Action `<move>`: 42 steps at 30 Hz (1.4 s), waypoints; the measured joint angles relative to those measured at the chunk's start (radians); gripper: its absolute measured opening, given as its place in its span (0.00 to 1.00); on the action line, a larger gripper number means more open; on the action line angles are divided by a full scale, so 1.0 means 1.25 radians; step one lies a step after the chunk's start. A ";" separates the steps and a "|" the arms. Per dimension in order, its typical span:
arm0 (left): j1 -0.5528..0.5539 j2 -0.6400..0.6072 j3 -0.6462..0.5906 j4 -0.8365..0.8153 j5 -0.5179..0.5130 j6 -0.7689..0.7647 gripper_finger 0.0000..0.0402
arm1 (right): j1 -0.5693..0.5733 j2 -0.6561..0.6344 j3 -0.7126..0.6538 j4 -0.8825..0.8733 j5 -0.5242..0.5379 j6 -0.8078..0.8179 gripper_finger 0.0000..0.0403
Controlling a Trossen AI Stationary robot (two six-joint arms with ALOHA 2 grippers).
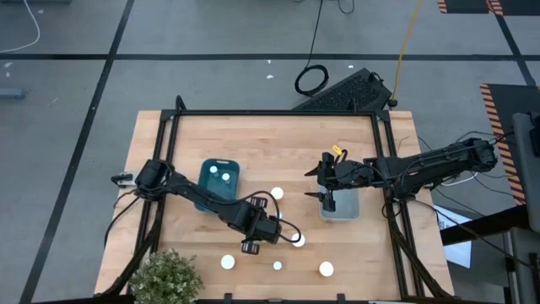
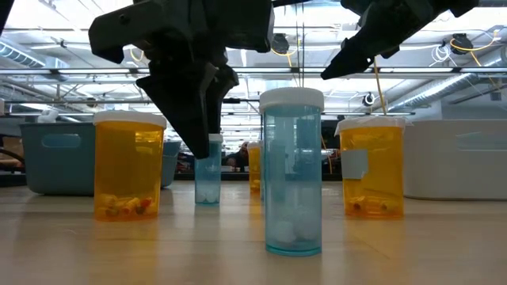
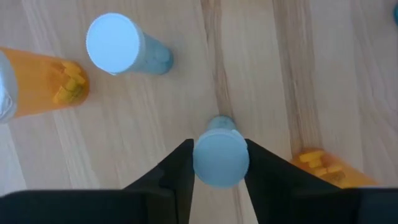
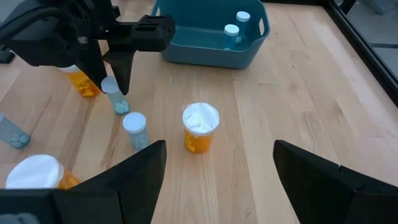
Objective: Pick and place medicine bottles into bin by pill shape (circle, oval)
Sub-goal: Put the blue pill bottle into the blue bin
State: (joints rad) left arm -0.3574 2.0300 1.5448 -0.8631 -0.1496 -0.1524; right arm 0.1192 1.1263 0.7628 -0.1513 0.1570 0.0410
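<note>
My left gripper points down near the table's front middle, shut on a small blue medicine bottle with a pale cap; the gripper hides this bottle in the high view. Several other white-capped bottles stand around it, among them a blue one and amber ones. Two bottles stand in the blue bin. My right gripper hangs open and holds nothing above the pale bin at the right. My left gripper pinches the small blue bottle between its two fingers, one on either side of the cap end. The fingers come from above, pointing down. The bottle stands upright with its base seemingly on the table.
A potted plant sits at the table's near left corner. A dark frame rail edges the far side. An amber bottle stands alone mid-table, with bare wood between it and the blue bin.
</note>
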 joint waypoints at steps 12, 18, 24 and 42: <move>0.021 -0.046 0.002 -0.062 -0.006 0.000 0.31 | 0.000 0.000 0.000 -0.007 0.001 0.000 0.71; 0.031 -0.107 0.001 -0.092 -0.032 0.017 0.32 | 0.000 0.000 -0.001 -0.011 0.003 0.000 0.71; 0.041 -0.167 0.001 -0.112 -0.049 0.046 0.32 | 0.000 0.000 -0.001 -0.014 0.003 0.000 0.71; 0.104 -0.272 0.001 -0.292 -0.101 0.040 0.32 | 0.000 0.000 -0.001 -0.015 0.003 0.003 0.71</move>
State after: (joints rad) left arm -0.2270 1.6903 1.5463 -1.2285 -0.2764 -0.1021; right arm 0.1196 1.1261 0.7620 -0.1702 0.1604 0.0444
